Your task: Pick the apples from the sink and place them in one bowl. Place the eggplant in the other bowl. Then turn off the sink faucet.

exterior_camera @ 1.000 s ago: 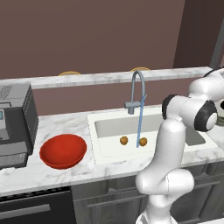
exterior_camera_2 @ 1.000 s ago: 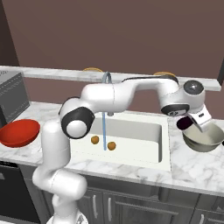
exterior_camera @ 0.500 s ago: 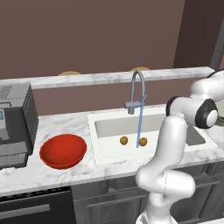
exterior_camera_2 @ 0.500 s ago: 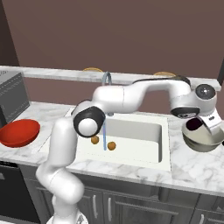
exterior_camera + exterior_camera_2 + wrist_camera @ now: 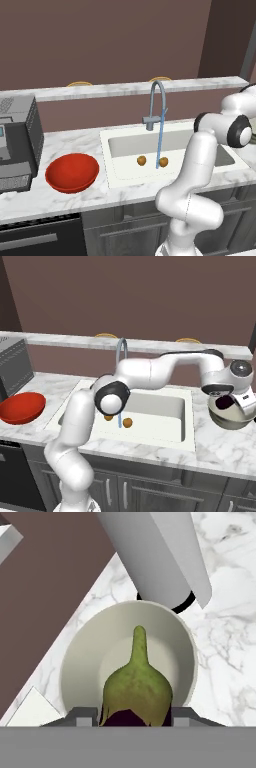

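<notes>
Hand (image 5: 234, 402) grasping the eggplant (image 5: 137, 693) above the grey bowl (image 5: 80, 657); an off-centre release could bounce it onto the bench (image 5: 225, 637).

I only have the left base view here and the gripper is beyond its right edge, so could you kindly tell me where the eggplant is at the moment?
Observer: The eggplant is held between the gripper fingers, directly above the grey bowl; the hand view shows its green cap over the bowl's pale inside.
Operator: Thank you. Where does that bowl stand?
Observer: On the marble counter right of the sink, as the right base view shows, with the hand right over it.
Operator: Is anything already in the bowl?
Observer: What shows of its inside in the hand view is bare.
</notes>
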